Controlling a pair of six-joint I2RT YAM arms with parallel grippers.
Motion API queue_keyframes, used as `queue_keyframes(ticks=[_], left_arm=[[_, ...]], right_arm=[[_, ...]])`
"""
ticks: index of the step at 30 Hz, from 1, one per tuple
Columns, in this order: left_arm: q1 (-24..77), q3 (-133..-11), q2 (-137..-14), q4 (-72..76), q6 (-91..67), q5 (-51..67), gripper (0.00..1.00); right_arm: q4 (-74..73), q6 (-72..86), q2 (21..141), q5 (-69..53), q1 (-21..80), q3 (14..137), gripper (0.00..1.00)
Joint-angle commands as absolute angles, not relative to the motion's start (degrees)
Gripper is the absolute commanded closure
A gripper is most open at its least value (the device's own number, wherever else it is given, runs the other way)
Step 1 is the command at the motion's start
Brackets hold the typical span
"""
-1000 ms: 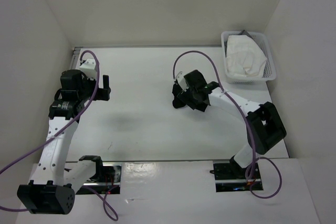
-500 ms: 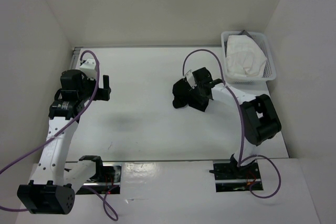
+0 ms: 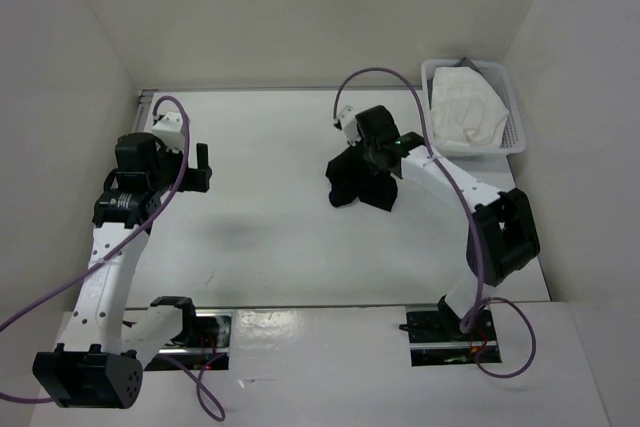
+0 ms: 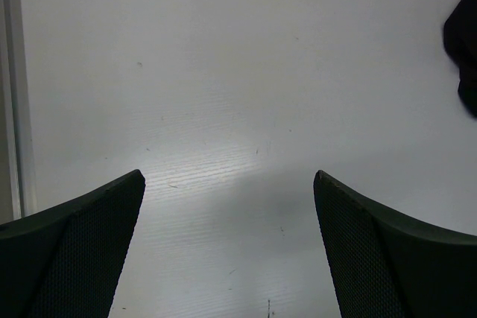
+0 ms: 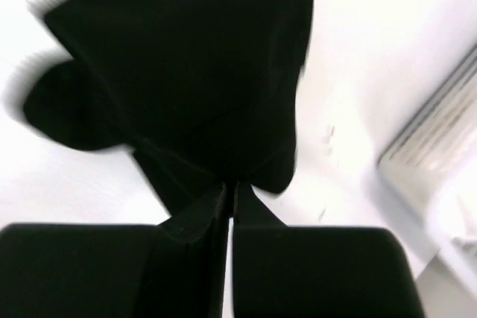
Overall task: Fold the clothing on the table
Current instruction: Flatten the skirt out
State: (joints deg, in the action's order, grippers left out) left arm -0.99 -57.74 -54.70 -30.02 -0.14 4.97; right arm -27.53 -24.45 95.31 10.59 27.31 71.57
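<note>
Black clothing (image 3: 357,187) | bunched, peaked (matte, unmarked) | right gripper (image 5: 229,188) pinching it

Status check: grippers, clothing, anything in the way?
Left gripper open, over the table. Right gripper shut on the clothing, bunched mid-table. Nothing blocking; basket off in far right corner.

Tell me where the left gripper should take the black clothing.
The clothing's loose left corner, approached low from its left: the right gripper pinches its far edge, leaving that corner lying free, facing the open left gripper.
</note>
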Motion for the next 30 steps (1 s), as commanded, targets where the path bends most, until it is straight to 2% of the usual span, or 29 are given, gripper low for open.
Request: queue_keyframes(ticks=[1,9,16,23,30], left_arm=[[-1.32,-57.57,-54.84,-29.36,0.44,6.24,0.00],[-1.32,-57.57,-55.37,-29.36,0.97,6.76,0.00],[-1.32,-57.57,-55.37,-29.36,1.49,7.29,0.00],[-1.32,-57.57,-55.37,-29.36,2.54,9.13,0.00],[-1.32,-57.57,-55.37,-29.36,3.08,10.20,0.00]], right_arm=[[-29.79,-21.45,85.63,6.51,33.04,79.88,1.00],[-33.65,-20.83,78.67,-13.17,34.80,86.92,1.00],[-37.52,-20.83,79.37,-23.36,40.42,89.12,1.00],[-45.61,-24.87,80.51,-39.43,42.98,95.71,1.00],[-45.54,-25.23,76.55,-41.94,42.98,96.16,1.00]])
